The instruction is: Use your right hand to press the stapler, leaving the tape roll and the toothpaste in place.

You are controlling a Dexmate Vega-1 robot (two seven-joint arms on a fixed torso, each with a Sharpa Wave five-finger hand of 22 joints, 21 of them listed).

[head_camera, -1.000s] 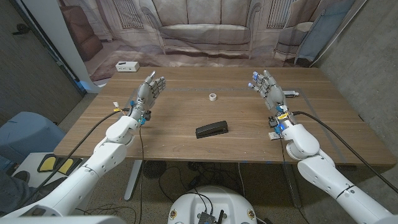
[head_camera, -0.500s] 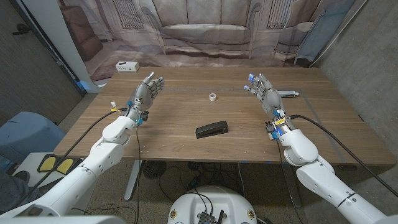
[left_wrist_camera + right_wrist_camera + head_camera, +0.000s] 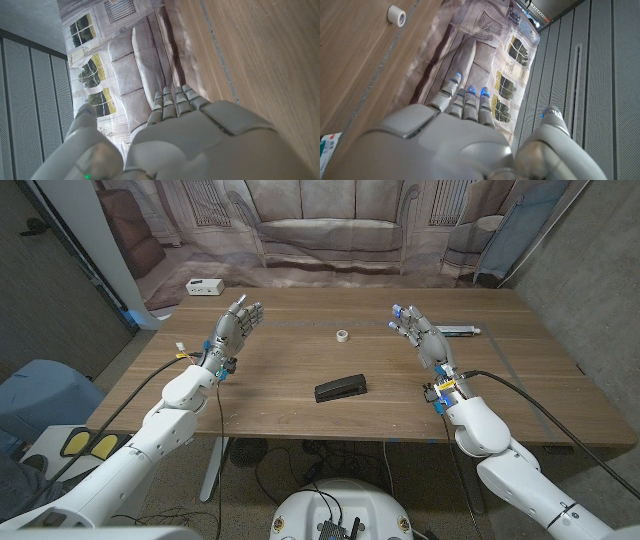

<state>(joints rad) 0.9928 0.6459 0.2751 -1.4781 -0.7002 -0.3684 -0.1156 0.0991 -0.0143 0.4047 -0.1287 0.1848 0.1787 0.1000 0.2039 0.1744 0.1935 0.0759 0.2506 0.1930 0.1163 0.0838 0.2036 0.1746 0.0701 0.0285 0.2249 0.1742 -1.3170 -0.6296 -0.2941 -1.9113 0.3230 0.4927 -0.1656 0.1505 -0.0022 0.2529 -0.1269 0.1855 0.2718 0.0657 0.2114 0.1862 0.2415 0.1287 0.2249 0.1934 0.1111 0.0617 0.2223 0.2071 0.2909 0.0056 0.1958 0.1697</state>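
**Right hand drifting in toward the stapler**

My right hand (image 3: 422,333) is open, fingers spread, holding nothing. Over the last second it has slid inward, closer to the stapler (image 3: 341,388), which lies mid-worktop (image 3: 280,415), untouched. The tape roll (image 3: 342,335) sits beyond the stapler; the toothpaste (image 3: 458,330) lies beyond my hand. My left hand (image 3: 238,326) waits open, well apart from the stapler. The approach has begun.
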